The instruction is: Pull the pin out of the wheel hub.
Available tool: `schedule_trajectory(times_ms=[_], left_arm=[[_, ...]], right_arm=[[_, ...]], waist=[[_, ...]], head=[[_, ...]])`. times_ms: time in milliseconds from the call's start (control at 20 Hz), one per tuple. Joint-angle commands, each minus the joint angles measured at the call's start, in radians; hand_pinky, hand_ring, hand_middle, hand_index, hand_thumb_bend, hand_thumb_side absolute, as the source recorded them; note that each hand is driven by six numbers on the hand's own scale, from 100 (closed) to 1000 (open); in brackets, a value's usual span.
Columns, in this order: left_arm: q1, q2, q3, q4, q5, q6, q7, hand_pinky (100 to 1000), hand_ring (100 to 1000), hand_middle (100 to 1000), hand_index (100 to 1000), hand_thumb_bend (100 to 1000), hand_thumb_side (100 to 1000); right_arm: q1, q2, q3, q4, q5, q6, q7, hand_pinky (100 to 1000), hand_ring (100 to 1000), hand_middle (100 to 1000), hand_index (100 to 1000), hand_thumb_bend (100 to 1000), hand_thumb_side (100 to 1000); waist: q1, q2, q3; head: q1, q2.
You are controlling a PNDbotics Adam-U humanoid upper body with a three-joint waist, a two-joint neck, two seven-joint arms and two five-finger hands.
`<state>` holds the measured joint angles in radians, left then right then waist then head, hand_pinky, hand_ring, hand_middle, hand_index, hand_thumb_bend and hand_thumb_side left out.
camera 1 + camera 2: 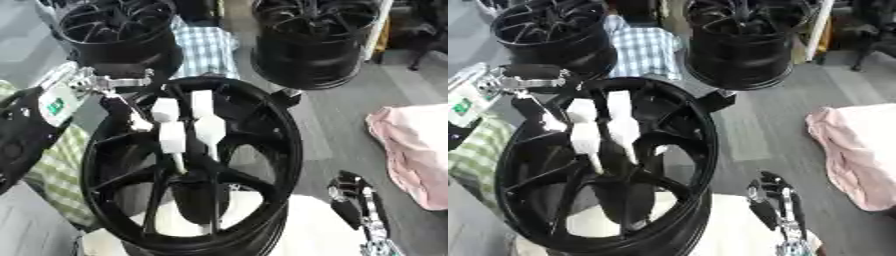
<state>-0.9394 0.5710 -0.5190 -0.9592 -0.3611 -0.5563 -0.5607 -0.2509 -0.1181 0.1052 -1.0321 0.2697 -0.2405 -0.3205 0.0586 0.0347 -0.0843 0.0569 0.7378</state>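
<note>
Inside glossy black spoked wheel hub (262, 145) | white block-topped sticks (straight) | right hand (354, 197) idle

Spokes (131, 177) crowd wheel hub (197, 175); gaps narrow.

You have three black wheel hubs in front of you: one large near wheel hub (197, 165) right below the camera and two far ones, the left far hub (118, 27) and the right far hub (315, 37). You have two robot hands in view, the left hand (175, 132) with dark fingers inside the near hub and the right hand (354, 200) low at the right. There is one pink cloth (411, 150) and two checked cloths (206, 47).
</note>
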Motion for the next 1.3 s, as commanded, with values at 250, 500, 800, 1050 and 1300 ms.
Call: schedule_trajectory(times_ms=[250,500,800,1050,1300], left_arm=[[-0.013,0.028,0.032,0.005,0.069,-0.351,-0.346,760,588,425,584,243,352],[-0.026,0.077,0.083,-0.022,0.13,-0.351,-0.346,766,590,424,585,250,352],[-0.046,0.178,0.208,-0.076,0.21,-0.319,-0.346,782,604,436,604,257,367],[0.027,0.312,0.39,-0.145,0.309,-0.198,-0.346,789,623,451,626,261,388],[0.265,0.41,0.516,-0.135,0.319,-0.108,-0.346,778,648,491,672,260,393]], right_arm=[[-0.013,-0.004,0.001,-0.009,0.006,0.001,0.001,752,739,710,802,100,346],[-0.011,-0.006,0.0,-0.007,0.003,0.002,0.0,752,739,710,802,100,347],[-0.008,-0.008,-0.004,-0.002,-0.002,0.003,-0.003,752,739,710,802,100,349],[-0.007,-0.011,-0.009,0.0,-0.005,0.005,-0.008,752,739,710,802,100,348],[-0.007,-0.016,-0.014,-0.006,0.0,0.01,-0.013,753,739,710,802,100,347]], waist=[[-0.004,-0.008,0.003],[-0.004,-0.009,0.008],[-0.004,-0.012,0.02],[-0.004,-0.013,0.035],[-0.006,-0.01,0.045]], head=[[0.003,0.002],[0.003,0.001],[-0.003,0.0],[-0.017,-0.002],[-0.032,-0.008]])
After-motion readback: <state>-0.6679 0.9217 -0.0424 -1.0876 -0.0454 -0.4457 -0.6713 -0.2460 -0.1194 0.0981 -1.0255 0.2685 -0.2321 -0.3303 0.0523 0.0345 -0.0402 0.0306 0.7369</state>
